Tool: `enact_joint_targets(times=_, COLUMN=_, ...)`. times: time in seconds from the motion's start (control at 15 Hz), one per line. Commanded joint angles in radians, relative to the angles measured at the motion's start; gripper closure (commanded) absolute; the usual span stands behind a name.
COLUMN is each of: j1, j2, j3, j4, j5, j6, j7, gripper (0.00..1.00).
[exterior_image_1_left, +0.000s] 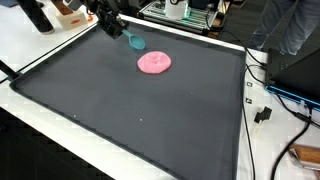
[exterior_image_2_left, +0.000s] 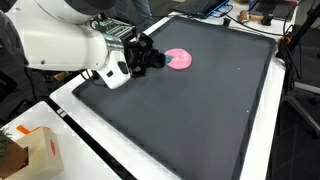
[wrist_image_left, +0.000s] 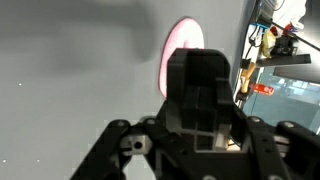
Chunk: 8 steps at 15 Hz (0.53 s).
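A pink round plate (exterior_image_1_left: 153, 62) lies flat on the black mat (exterior_image_1_left: 130, 110), toward its far side. My black gripper (exterior_image_1_left: 122, 33) hovers just beside the plate, low over the mat. It is shut on a small teal object (exterior_image_1_left: 135, 42) that sticks out from the fingertips toward the plate. In an exterior view the gripper (exterior_image_2_left: 152, 58) is close to the plate (exterior_image_2_left: 181, 59); the teal object is visible there. In the wrist view the closed fingers (wrist_image_left: 205, 85) fill the middle and cover part of the plate (wrist_image_left: 178, 45).
The mat lies on a white table (exterior_image_1_left: 60, 45). Cables and a connector (exterior_image_1_left: 265, 112) lie past the mat's edge. Equipment racks (exterior_image_1_left: 180, 12) stand at the back. A cardboard box (exterior_image_2_left: 35, 152) sits off a table corner. A person (exterior_image_1_left: 290, 25) stands behind.
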Motion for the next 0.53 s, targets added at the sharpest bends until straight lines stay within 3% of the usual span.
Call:
enact_joint_targets(times=0.0, j1=-0.010, j2=0.033, j3=-0.002, j4=0.030, j5=0.054, j6=-0.051, j7=-0.042, gripper=0.71)
enact_joint_targets(times=0.47, j1=0.010, j2=0.070, j3=0.010, j4=0.051, j5=0.117, j6=-0.057, j7=-0.069, gripper=0.71)
